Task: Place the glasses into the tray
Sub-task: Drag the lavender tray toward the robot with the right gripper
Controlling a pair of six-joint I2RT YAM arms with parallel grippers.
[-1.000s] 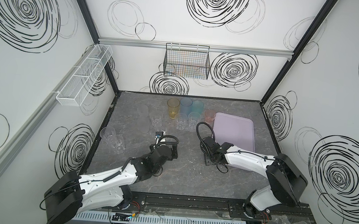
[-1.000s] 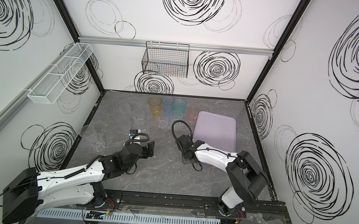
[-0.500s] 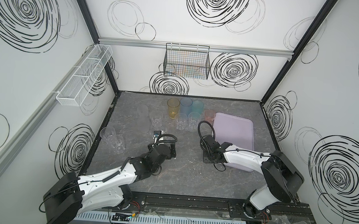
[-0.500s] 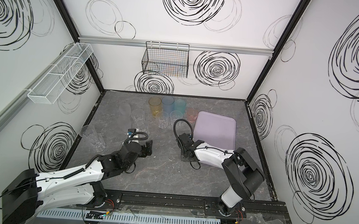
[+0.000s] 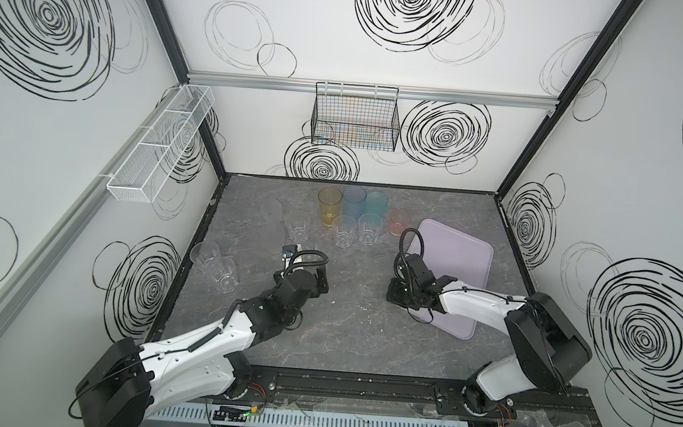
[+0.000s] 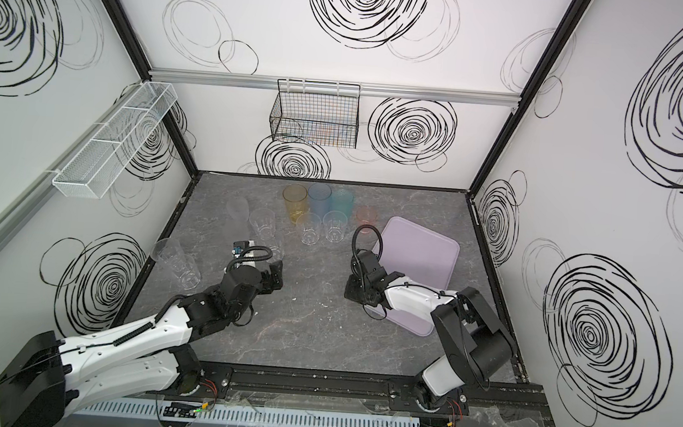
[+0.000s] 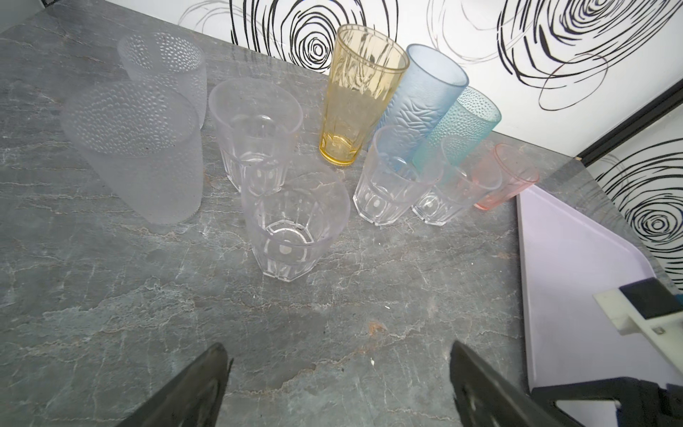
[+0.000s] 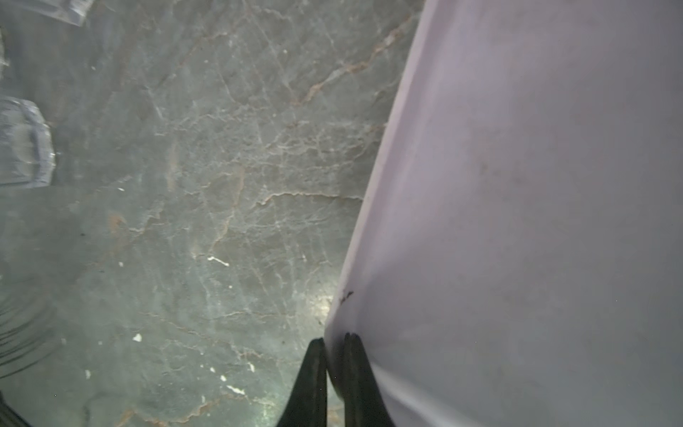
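Right pincer clamps tray rim, open tabletop alongside.

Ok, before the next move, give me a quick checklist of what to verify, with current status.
1. The right gripper shut on the tray rim: ok.
2. The left gripper open, holding nothing: ok.
3. Nearest clear glass upright ahead of the left gripper: ok.
4. The pink glass apart from the tray corner: cannot tell.
5. The tray lying flat on the table: ok.
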